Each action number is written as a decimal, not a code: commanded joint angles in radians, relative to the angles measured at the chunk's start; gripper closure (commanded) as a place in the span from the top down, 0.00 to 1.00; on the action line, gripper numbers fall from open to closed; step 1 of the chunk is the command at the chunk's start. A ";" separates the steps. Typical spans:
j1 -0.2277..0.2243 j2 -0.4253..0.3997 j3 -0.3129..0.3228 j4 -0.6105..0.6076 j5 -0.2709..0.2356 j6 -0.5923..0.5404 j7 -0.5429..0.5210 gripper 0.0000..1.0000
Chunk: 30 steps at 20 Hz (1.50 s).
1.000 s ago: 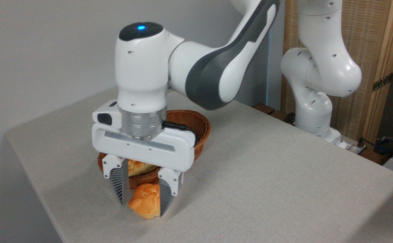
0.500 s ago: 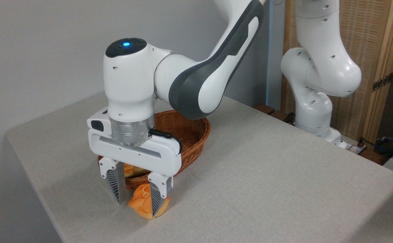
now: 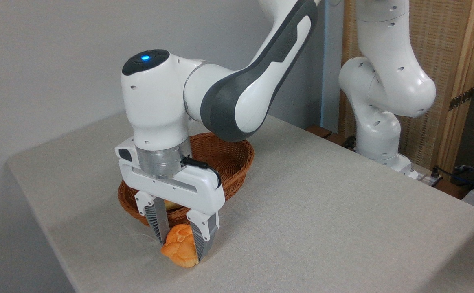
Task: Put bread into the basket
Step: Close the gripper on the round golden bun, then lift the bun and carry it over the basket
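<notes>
The bread [image 3: 178, 249], a small golden-orange knotted bun, rests on the beige table just in front of the basket's near end. My gripper [image 3: 182, 250] points straight down over it, and its two ribbed fingers [image 3: 158, 219] stand wide open at the bun's left and right sides. The bun's underside still seems to touch the tabletop. The reddish-brown wicker basket [image 3: 233, 162] lies right behind the gripper, and the hand and wrist hide its near half.
A sliver of a paler bread piece [image 3: 172, 204] shows inside the basket between the fingers. The arm's white base [image 3: 377, 134] stands at the table's far right, with a wooden screen [image 3: 444, 61] behind it. The table's left edge [image 3: 37, 219] is close to the gripper.
The gripper came down and shifted slightly, and its fingers kept their wide stance around the bun. The bun has slid a little between them.
</notes>
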 commanded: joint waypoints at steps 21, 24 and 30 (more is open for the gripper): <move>0.003 -0.011 0.003 -0.002 0.014 -0.018 0.029 0.36; 0.003 -0.016 0.001 -0.002 0.014 -0.019 0.032 0.36; 0.006 -0.020 0.014 0.040 0.014 -0.018 0.032 0.36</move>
